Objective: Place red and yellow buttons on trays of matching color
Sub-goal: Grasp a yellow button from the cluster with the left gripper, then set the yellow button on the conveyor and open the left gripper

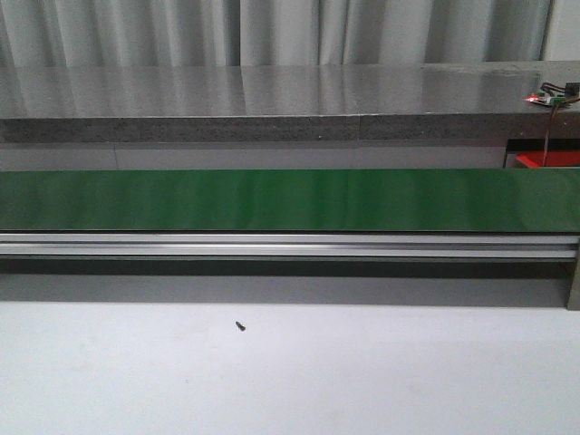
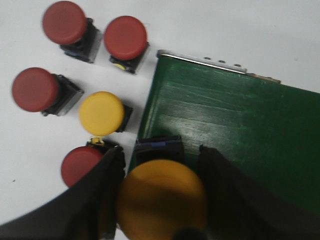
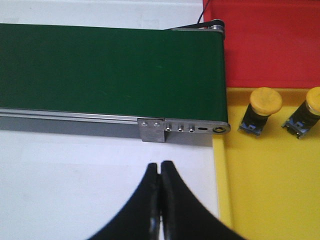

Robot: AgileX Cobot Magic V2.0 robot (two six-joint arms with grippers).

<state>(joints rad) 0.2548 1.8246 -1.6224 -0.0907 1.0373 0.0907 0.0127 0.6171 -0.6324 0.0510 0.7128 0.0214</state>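
Observation:
In the left wrist view my left gripper is shut on a yellow button, held over the end of the green conveyor belt. On the white table beside the belt lie a loose yellow button and several red buttons, among them one near the belt's corner and one by my finger. In the right wrist view my right gripper is shut and empty over the white table, beside the yellow tray. Two yellow buttons lie in that tray. The red tray lies beyond it.
In the front view the green belt runs across the table with nothing on it, and neither gripper shows there. A small dark screw lies on the white table. A corner of the red tray shows at the far right.

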